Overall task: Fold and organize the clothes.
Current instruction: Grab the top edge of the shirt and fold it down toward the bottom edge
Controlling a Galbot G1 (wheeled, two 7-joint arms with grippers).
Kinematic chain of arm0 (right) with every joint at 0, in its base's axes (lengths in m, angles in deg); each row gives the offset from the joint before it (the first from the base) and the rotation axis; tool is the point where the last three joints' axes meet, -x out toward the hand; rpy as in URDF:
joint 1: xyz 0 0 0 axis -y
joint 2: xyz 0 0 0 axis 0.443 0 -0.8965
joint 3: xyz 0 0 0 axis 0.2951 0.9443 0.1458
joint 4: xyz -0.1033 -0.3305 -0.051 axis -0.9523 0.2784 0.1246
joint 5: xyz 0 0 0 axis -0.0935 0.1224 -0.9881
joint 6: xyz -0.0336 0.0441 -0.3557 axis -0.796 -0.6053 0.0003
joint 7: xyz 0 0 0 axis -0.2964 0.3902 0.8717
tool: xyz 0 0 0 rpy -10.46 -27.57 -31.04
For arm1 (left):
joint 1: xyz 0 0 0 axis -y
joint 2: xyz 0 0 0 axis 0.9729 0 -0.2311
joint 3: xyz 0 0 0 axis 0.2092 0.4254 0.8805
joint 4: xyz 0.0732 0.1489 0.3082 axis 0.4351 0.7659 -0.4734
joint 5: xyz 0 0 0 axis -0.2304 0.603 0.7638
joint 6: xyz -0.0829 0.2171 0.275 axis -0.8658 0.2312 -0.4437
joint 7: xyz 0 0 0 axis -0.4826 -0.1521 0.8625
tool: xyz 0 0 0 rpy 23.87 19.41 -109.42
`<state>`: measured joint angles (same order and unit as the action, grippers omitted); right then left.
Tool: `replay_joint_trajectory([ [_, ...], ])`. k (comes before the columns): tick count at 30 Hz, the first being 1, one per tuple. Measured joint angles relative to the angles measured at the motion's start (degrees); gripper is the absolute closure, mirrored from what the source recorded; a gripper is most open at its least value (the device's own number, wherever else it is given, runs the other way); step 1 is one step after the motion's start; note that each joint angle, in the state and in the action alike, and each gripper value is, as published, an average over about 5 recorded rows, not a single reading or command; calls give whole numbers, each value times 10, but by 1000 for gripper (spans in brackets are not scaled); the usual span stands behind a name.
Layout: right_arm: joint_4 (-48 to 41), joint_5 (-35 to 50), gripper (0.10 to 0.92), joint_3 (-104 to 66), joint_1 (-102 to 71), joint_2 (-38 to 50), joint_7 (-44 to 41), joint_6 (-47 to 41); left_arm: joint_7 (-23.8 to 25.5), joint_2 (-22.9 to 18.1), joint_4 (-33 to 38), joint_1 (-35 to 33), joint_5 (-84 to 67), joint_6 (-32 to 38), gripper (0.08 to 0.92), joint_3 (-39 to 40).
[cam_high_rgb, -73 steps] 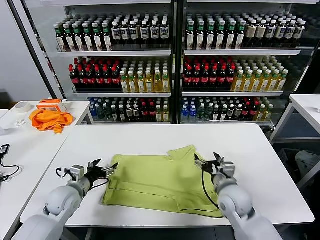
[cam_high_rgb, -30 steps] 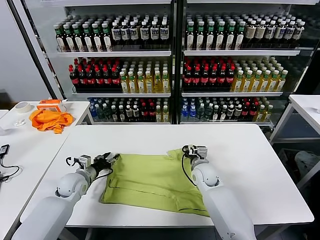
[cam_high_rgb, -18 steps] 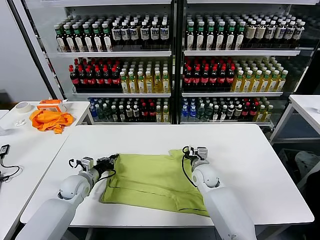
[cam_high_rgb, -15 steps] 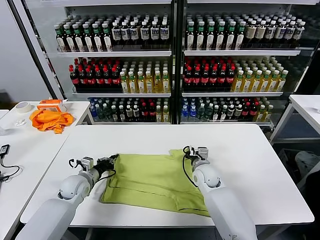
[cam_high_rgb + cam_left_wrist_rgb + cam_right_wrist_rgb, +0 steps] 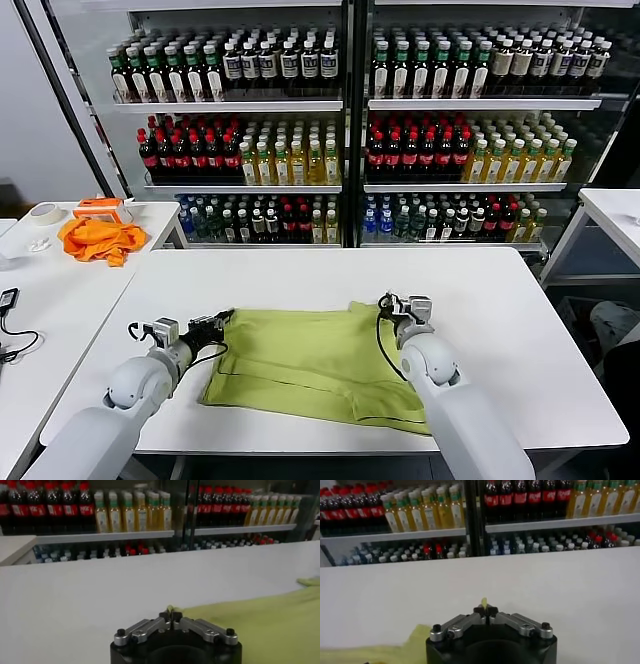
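The lime-green T-shirt (image 5: 310,360) lies flat on the white table (image 5: 300,275), plain side up; no print shows. My left gripper (image 5: 222,320) is shut on the shirt's far left corner, and the pinched green edge (image 5: 171,609) shows between its fingertips in the left wrist view (image 5: 171,615). My right gripper (image 5: 385,303) is shut on the shirt's far right corner, where a sliver of green cloth (image 5: 484,601) sticks up from the closed fingertips in the right wrist view (image 5: 485,611). Both grippers are a little above the table surface.
An orange cloth (image 5: 98,238), a tape roll (image 5: 44,212) and an orange box (image 5: 103,207) lie on a side table at the left. Drink coolers full of bottles (image 5: 340,130) stand behind the table. Another white table (image 5: 610,210) is at the right.
My right gripper moved from the near right side to the shirt's far right corner, then pulled that corner rightward. The left gripper moved forward to the far left corner.
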<state>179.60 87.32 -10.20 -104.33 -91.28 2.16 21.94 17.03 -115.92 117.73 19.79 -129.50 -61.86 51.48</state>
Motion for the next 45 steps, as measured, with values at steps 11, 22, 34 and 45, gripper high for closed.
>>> replay_joint_trajectory([
  [11,103,-4,912,-14,-77,32,11,-6,-8,13,70,-59,-9,8,914,-27],
  [22,175,-27,912,-24,-153,39,15,0,-8,22,86,-95,-5,21,914,-46],
  [34,201,-58,912,-29,-199,40,22,3,-5,22,100,-123,3,29,914,-53],
  [45,214,-71,912,-27,-220,39,23,4,-4,25,108,-136,7,31,914,-59],
])
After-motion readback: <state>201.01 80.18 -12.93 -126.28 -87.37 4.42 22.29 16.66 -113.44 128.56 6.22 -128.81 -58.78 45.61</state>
